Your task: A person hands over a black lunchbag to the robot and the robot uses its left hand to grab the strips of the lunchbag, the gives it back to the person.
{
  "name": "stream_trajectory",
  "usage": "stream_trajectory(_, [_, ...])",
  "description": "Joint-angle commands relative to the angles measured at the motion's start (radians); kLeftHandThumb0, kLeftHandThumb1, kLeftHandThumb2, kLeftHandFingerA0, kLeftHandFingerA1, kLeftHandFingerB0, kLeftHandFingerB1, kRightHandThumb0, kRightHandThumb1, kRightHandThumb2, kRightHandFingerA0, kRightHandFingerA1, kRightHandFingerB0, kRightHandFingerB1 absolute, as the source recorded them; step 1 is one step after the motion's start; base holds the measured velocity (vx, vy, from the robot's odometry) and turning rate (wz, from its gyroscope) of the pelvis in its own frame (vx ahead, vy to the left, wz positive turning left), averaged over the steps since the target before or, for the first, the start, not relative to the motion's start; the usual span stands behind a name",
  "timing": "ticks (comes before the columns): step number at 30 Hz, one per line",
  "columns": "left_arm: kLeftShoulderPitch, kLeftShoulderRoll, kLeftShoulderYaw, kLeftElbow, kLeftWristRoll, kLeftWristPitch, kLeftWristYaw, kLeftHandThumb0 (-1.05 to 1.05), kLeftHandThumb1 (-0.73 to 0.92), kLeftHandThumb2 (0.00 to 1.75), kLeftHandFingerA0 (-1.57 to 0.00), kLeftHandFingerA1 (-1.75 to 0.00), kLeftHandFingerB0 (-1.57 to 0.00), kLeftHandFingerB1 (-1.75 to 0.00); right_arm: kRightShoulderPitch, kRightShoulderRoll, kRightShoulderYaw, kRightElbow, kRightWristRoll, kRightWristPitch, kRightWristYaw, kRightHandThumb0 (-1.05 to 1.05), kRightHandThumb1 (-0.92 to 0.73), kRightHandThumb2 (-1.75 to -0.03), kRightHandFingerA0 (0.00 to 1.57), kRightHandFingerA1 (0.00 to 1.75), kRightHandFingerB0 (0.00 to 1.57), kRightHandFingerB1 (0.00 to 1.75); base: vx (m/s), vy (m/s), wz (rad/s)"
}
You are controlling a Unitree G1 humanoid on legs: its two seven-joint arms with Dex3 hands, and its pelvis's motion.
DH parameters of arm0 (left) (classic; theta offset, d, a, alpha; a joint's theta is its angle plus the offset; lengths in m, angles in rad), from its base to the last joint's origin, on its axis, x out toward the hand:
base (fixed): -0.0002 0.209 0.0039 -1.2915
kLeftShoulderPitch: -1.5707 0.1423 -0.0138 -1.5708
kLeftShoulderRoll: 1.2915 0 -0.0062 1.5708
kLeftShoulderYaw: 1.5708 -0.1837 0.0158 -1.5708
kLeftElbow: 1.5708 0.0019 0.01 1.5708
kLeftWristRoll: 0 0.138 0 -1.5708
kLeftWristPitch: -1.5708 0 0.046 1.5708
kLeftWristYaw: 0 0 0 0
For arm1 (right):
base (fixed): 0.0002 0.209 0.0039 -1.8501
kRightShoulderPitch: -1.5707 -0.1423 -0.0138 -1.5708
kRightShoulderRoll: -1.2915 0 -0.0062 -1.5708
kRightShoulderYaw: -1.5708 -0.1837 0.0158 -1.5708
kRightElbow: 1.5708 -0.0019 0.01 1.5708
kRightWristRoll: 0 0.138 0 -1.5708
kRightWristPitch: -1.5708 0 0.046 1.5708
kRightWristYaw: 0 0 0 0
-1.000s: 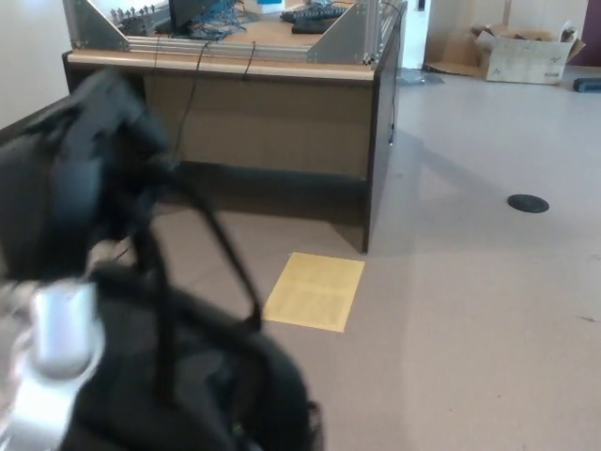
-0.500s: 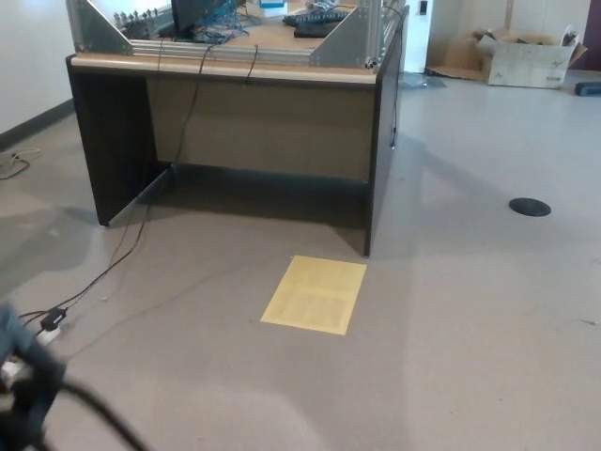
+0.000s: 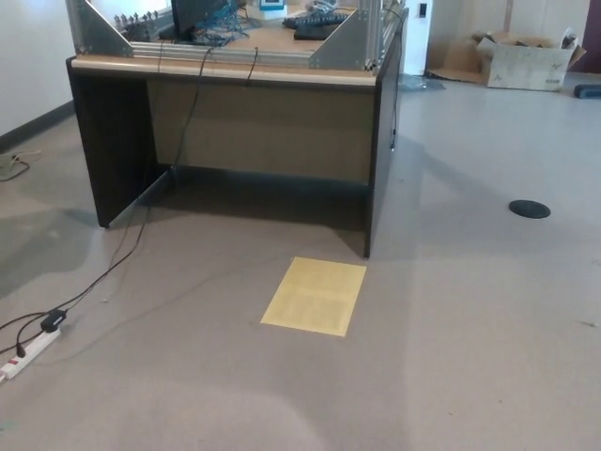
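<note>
Neither hand shows on my feed, and no lunchbag either. I've got one light wood worktop [image 3: 254,113] with metal framing, one flat yellow rectangular sheet [image 3: 315,295] on the smooth grey floor [image 3: 470,338], one white power strip [image 3: 26,349], and one round black floor cap [image 3: 530,209].
</note>
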Motion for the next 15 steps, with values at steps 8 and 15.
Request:
stream_trajectory(8, [-0.040,0.102,0.057,-0.040,0.097,-0.195,0.258,-0.16,0.45,0.83,-1.19,-1.41,-0.98,-1.30,-0.012,-0.018,-0.005,0.011,-0.006,-0.014,-0.014,-0.67,-0.74,-0.64,0.55,0.44,0.50,0.41,0.00,0.000,0.00])
stream_trajectory(15, [-0.260,0.177,0.043,-0.071,0.077,-0.161,0.185,-0.17,0.45,0.84,-1.23,-1.42,-1.04,-1.32,-0.003,-0.019,-0.009,0.014,-0.002,-0.021,-0.017,-0.68,-0.74,-0.63,0.55,0.45,0.50,0.42,0.00,0.000,0.00])
